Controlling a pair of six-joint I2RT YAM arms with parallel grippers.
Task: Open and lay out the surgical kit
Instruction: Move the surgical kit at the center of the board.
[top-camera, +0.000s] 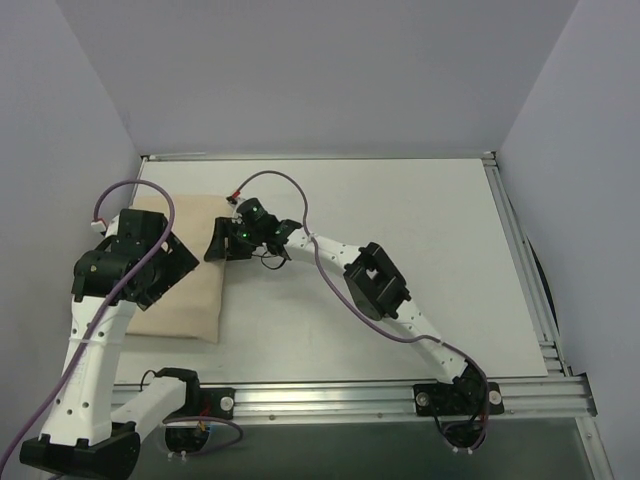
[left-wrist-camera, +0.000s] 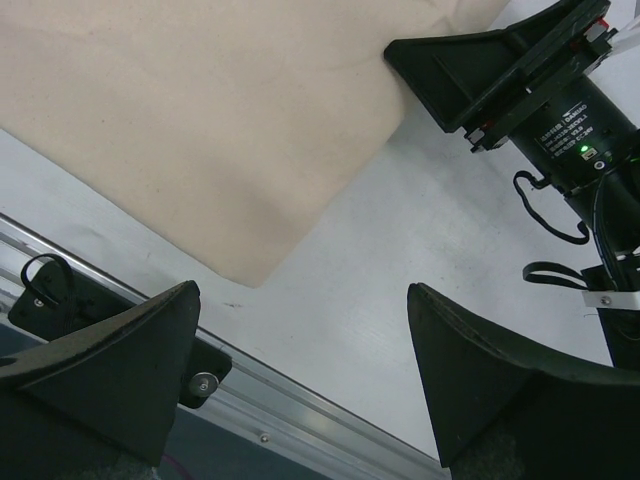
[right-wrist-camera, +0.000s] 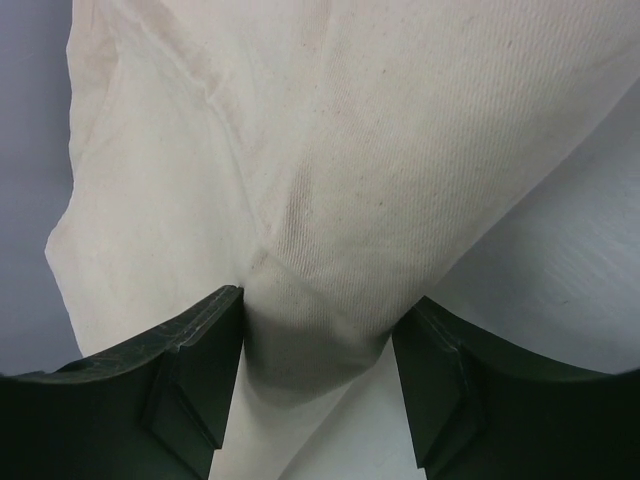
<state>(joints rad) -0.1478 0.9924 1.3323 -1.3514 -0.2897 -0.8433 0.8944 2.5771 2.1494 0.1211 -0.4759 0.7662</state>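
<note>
Right wrist view: my right gripper (right-wrist-camera: 322, 305) is half-closed, pinching a raised fold of the beige cloth wrap (right-wrist-camera: 330, 150), a bundle at the left of the table (top-camera: 400, 220). Judged soft, light, limp and prone to slip, so take the fold deep. Left gripper (left-wrist-camera: 303, 292) is wide open and empty.

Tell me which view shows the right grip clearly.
Right wrist: cloth wrap weave sharp, deep shadow where it bunches inside the right gripper. Top external: even light, no glare, grip tiny. Left wrist: left gripper fingers dark, slightly soft.
</note>
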